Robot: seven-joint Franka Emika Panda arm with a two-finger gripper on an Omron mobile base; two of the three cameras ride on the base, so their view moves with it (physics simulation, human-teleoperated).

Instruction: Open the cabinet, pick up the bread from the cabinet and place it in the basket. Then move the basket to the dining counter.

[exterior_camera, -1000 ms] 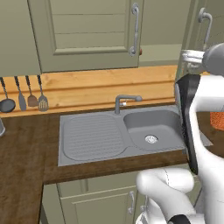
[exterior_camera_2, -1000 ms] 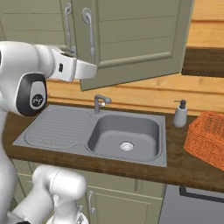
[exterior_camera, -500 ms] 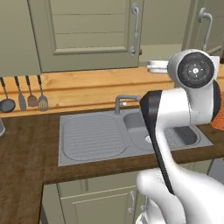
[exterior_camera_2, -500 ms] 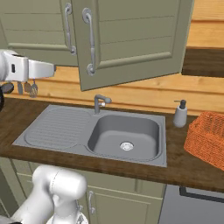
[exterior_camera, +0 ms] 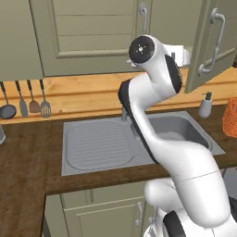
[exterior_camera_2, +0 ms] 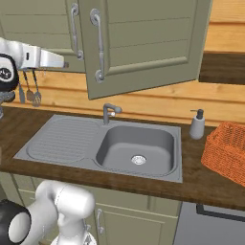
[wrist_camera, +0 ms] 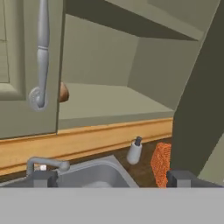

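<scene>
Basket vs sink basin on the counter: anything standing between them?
Yes. In the right base view a grey soap dispenser stands on the dark wood counter between the sink and the orange basket, back near the wall.

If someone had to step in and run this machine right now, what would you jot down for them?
Tool: holds nothing; open or shut, I cannot tell.
Cabinet: right door swung partly open, left door shut.
Bread: brown edge peeks out on the shelf behind the shut left door.
Basket: empty, on the counter right of the sink.
Done: cabinet partly opened.
Left: push right door wider, grab bread, drop it in basket, carry basket to dining counter.
</scene>
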